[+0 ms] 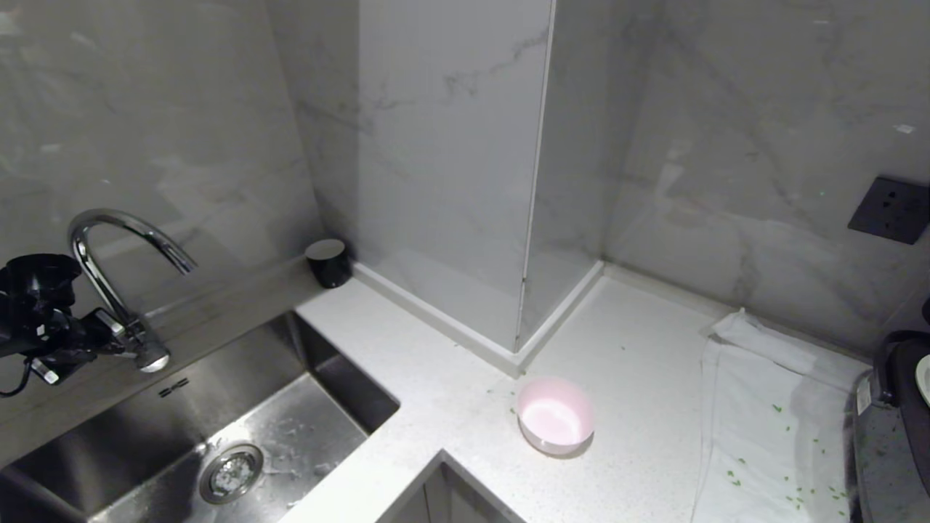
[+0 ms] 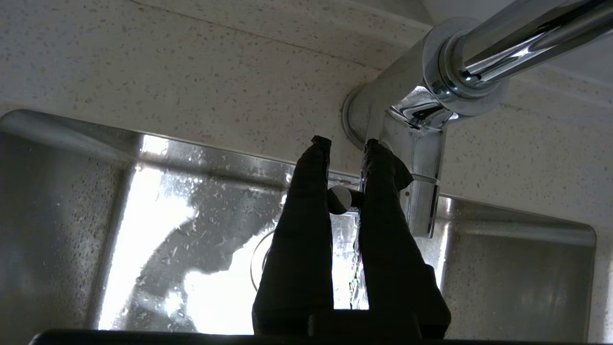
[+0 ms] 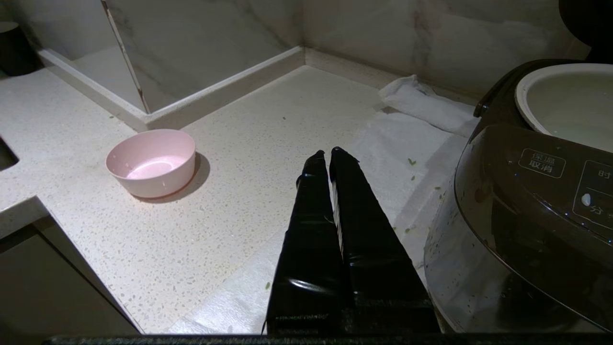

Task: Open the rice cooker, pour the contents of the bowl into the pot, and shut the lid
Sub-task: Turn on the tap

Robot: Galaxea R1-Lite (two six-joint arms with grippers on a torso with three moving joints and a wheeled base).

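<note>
The left hand [image 2: 346,143] is clamped on the chrome faucet's thin lever [image 2: 341,199] over the steel sink [image 1: 240,428]; the right hand [image 3: 329,154], pressed together, hangs idle. The small pale pink bowl [image 1: 555,415] sits empty on the speckled tabletop [image 1: 639,378], while the dark brown rice cooker [image 3: 527,201] stands open, so a jerked lever could splash water and its lid stays unclosed.

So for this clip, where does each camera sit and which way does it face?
Head view: high, looking down at the sink corner; left gripper at the faucet lever.
Left wrist view: behind shut fingers clamping the lever over the sink.
Right wrist view: behind shut right gripper, facing worktop, empty bowl and open rice cooker.
Head and right wrist views share bowl and cooker.
</note>
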